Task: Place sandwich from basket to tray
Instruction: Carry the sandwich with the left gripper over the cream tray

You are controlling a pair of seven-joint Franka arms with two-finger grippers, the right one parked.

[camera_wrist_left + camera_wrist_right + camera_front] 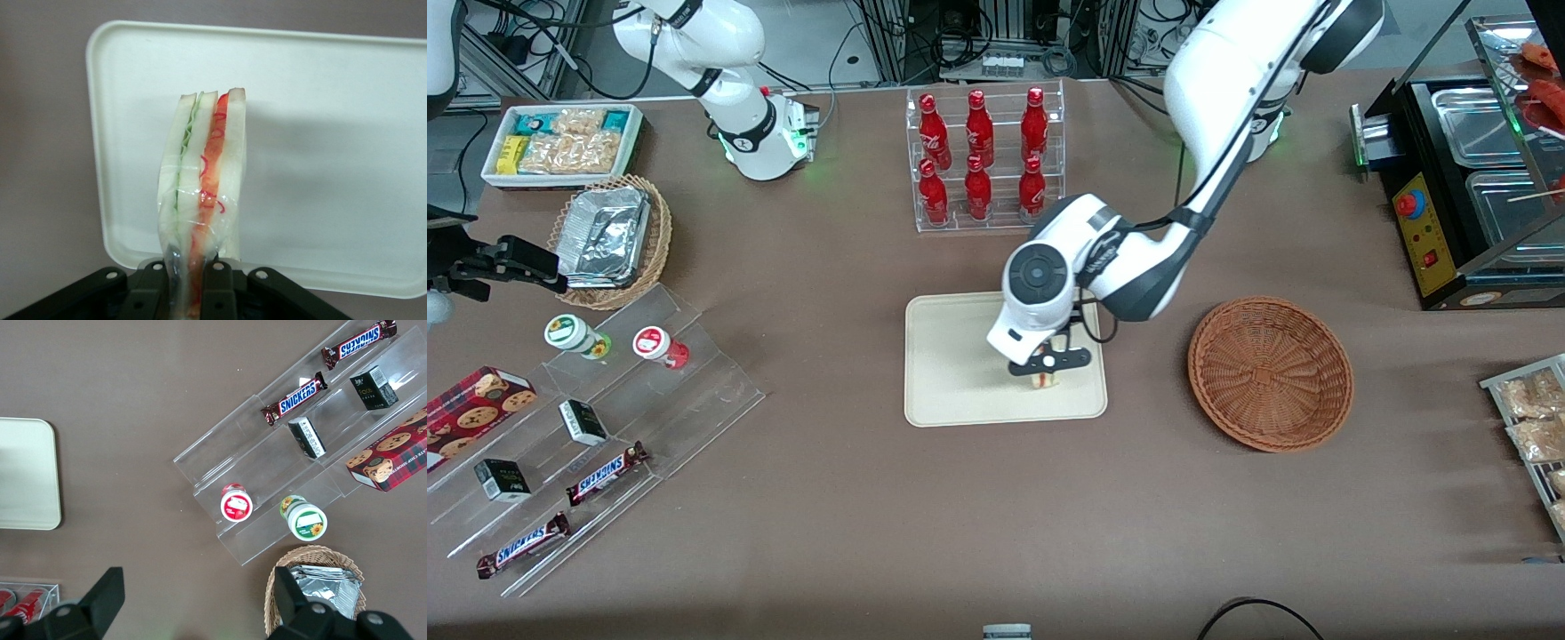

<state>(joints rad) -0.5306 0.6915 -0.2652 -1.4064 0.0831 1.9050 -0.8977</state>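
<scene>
Sandwich [203, 193]: light, soft, film-wrapped, slippery; my tool [190, 280] pinches its narrow end, above tray [951, 356], basket [1270, 372] at three o'clock.

sandwich [200, 193] 1 | tray [951, 391] 1 | baskets 2 | red bottles [978, 156] 6 | Snickers bars [605, 473] 2

The sandwich [203, 193], a wrapped wedge of pale bread with green and red-orange filling, stands on edge over the cream tray [951, 356], slightly toward the basket [1270, 372] side, pinched by the gripper [1047, 366]. The round reddish-brown wicker basket sits empty on the desk beside the tray.
</scene>
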